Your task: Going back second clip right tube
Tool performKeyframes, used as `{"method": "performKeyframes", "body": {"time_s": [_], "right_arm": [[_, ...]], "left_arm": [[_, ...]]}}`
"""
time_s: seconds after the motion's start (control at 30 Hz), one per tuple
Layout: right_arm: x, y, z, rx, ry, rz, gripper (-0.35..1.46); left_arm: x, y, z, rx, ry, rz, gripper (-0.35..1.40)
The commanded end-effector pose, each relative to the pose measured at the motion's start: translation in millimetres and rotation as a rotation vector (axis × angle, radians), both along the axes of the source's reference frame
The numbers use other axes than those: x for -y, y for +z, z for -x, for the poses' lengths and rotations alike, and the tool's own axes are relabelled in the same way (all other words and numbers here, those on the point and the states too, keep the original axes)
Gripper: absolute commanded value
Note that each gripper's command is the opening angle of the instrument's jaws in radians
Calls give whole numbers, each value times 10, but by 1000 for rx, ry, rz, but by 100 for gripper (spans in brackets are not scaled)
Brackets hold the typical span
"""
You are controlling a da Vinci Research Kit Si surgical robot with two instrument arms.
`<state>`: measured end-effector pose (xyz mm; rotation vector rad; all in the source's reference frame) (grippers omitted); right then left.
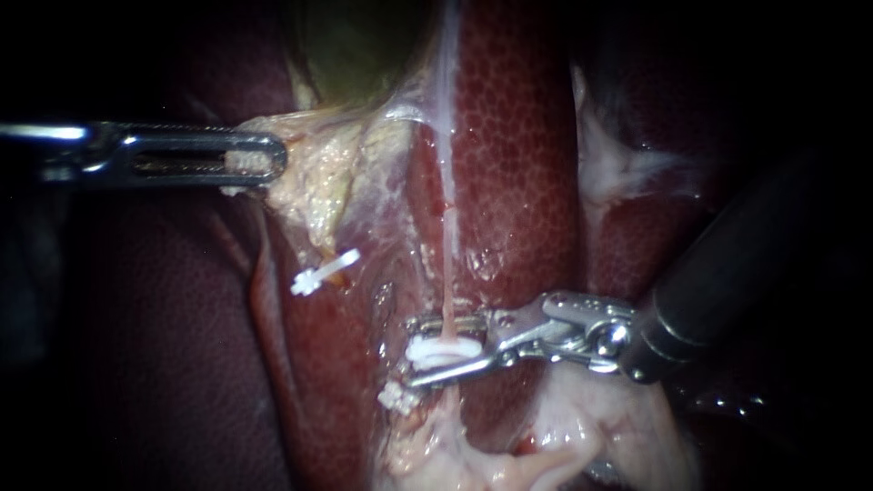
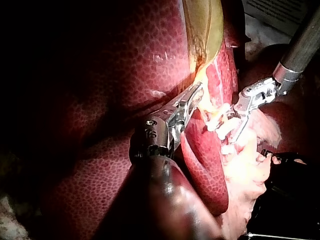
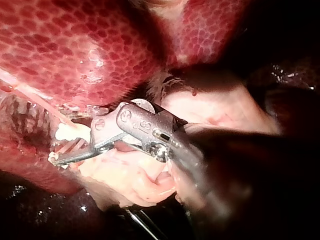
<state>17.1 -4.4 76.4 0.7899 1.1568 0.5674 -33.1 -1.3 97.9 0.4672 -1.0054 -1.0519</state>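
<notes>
The white clip [image 1: 443, 349] sits on the right tube [image 1: 448, 264], between the right instrument [image 1: 415, 353]'s parted jaws. The left instrument [image 1: 271, 164]'s jaws grip pale tissue [image 1: 314, 182] well apart.

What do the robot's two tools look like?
The left instrument is shiny silver metal, with long flat jaws that have a slot down the middle and tiny ridges. The right instrument has a black shaft, a silver jointed wrist and thin silver jaws.
</notes>
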Motion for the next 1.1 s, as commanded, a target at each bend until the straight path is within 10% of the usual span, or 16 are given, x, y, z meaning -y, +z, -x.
{"method": "performKeyframes", "body": {"time_s": [0.03,0.5,1.1], "right_arm": [[-1,-2,2,-1,1,7,60],[-33,-55,55,-60,-53,171,60],[-74,-126,92,-116,-23,257,60]], "left_arm": [[0,0,0,0,0,0,-30],[1,-1,-2,0,0,0,-30],[4,3,1,-2,-2,3,-30]]}}
